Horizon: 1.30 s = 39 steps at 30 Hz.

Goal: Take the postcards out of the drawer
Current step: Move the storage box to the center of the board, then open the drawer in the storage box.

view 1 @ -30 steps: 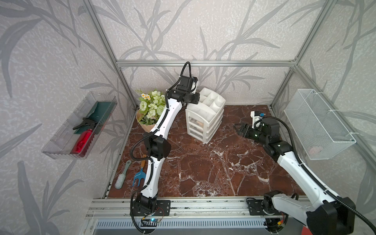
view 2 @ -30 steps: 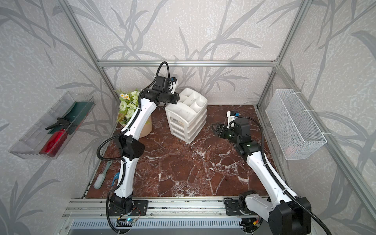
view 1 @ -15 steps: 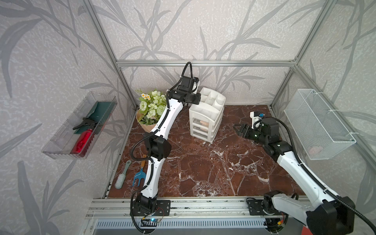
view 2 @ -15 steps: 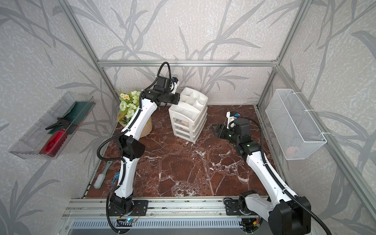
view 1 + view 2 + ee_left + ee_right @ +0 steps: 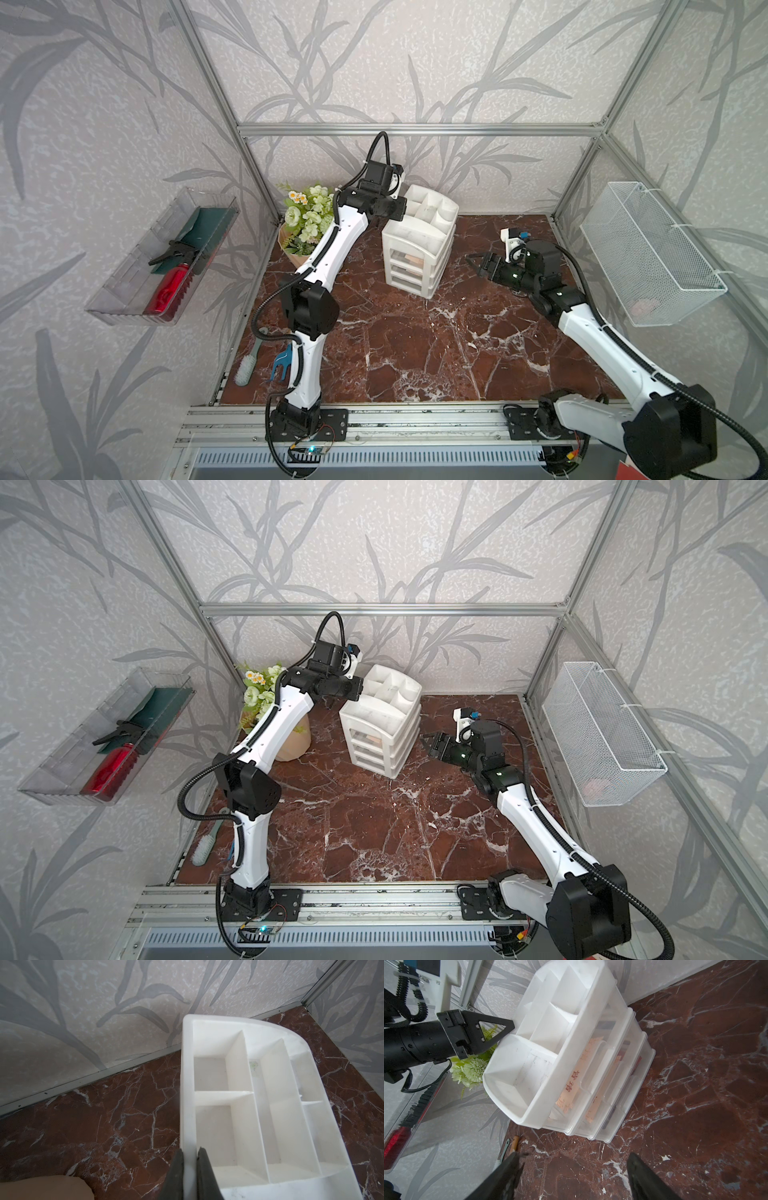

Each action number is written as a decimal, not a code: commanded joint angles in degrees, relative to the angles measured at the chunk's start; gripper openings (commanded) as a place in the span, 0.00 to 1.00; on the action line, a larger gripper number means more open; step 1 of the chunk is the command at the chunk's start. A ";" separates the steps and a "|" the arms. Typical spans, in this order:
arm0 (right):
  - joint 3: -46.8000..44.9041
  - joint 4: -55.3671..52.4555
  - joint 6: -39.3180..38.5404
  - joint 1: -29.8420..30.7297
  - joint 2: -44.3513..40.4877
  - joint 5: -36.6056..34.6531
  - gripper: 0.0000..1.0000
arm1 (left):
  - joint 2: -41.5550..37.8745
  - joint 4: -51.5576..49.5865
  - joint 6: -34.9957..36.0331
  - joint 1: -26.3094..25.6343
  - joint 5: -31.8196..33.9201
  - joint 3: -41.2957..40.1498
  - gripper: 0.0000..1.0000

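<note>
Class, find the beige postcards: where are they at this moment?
In the right wrist view the beige postcards lie inside the top clear drawer of the white organiser, which stands between the flowers and the right gripper.

Soft, even light falls from above and nothing here sits in gloom; shadows stay pale and blurry-edged. In both top views the aluminium frame posts (image 5: 216, 87) lean and splay toward the edges. The white marbled plastic desk organiser (image 5: 270, 1105) glows nearly washed out. The red-brown marble floor (image 5: 695, 1084) carries a dull sheen. The right gripper (image 5: 573, 1156) shows dark fingers (image 5: 645, 1178) smeared out of focus at the lens.
</note>
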State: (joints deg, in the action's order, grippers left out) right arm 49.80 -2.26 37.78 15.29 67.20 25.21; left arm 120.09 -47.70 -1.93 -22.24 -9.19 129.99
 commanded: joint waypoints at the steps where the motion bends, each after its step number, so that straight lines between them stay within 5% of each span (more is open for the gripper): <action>1: -1.92 6.29 4.17 0.44 0.97 3.57 0.81 | -3.23 -8.68 2.27 -0.61 -0.85 -5.27 0.00; 17: -7.92 32.49 14.71 9.69 11.63 8.98 0.83 | -24.60 -1.63 -2.36 -0.52 4.25 -35.55 0.00; 39: -10.70 65.99 29.76 13.14 27.10 10.78 0.90 | -26.07 -0.11 -3.47 -0.52 4.99 -39.11 0.00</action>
State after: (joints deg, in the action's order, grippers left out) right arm 39.77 52.42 63.29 27.90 92.12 34.57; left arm 92.38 -40.14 -5.37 -22.50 -5.50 93.60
